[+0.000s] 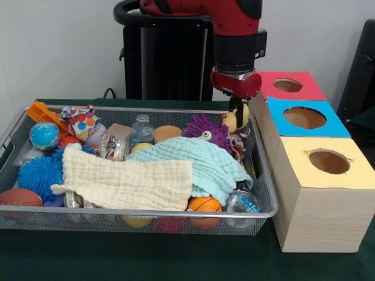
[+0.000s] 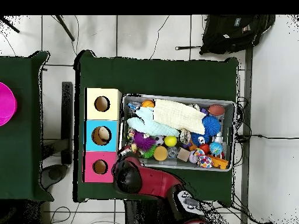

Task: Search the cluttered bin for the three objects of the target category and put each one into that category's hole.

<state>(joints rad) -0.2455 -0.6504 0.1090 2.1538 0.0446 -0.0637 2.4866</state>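
The silver wire-mesh bin (image 1: 146,212) lies on the green table, full of toys and cloths; it also shows in the overhead view (image 2: 175,97). My gripper (image 1: 237,117) hangs at the bin's far right corner, shut on the yellow chick (image 1: 229,122), whose orange beak faces left. The chick sits low in the bin. In the overhead view the red arm (image 2: 131,175) covers the gripper. The red-topped hole (image 1: 287,85) is just right of the gripper, on the farthest box (image 2: 100,167). I cannot pick out the striped plush.
The blue-topped hole (image 1: 304,117) and yellow-topped hole (image 1: 329,161) stand nearer the camera. In the bin are a purple spiky ball (image 1: 205,132), a mint cloth (image 1: 199,161), a cream cloth (image 1: 126,181), a blue spiky ball (image 1: 38,172) and a small basketball (image 1: 205,205).
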